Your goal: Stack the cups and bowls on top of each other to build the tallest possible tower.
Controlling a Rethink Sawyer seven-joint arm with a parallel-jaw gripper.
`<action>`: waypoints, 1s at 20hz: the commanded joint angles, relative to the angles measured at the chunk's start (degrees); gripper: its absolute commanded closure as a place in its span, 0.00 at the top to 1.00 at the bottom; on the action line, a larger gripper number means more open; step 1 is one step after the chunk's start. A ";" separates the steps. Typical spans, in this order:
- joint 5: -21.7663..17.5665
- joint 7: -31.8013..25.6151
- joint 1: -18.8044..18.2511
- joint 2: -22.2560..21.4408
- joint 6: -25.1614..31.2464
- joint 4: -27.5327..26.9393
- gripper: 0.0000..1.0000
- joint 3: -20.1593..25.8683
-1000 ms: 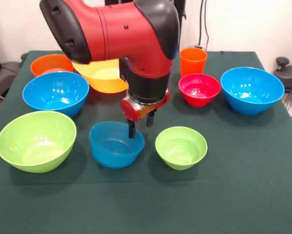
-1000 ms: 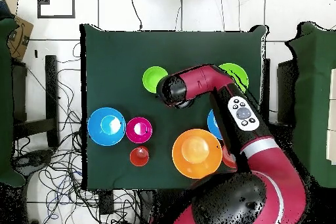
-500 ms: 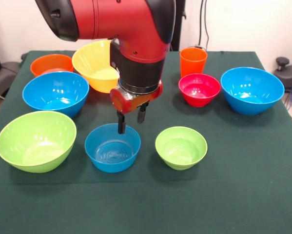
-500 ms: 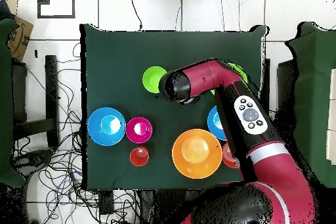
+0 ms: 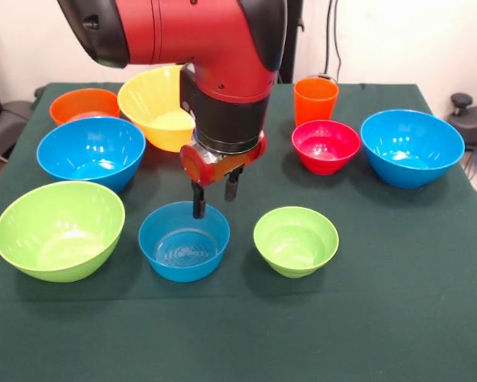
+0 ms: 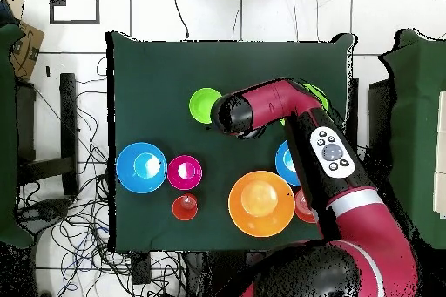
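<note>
Gripper [image 5: 213,199] with jaws apart and empty, poised just above the far rim of the small blue bowl [image 5: 183,241] on the counter [image 5: 397,318].

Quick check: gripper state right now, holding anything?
Gripper: open, holding nothing, fingers apart just above the far rim of the small blue bowl.

The worktop [image 5: 397,302] is dark green. On it sit bowls: lime green [image 5: 59,229], small blue [image 5: 183,240], small green [image 5: 295,240], two larger blue [image 5: 91,151] [image 5: 412,146], red-pink [image 5: 326,146], yellow [image 5: 160,107], and orange [image 5: 83,104]. The cup [image 5: 315,99] is orange. The arm [image 5: 198,48] is red and black, its end effector [image 5: 214,197] black-fingered.
</note>
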 commanded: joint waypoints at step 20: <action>-9.54 -5.84 3.03 3.62 -5.55 -2.34 1.00 -5.50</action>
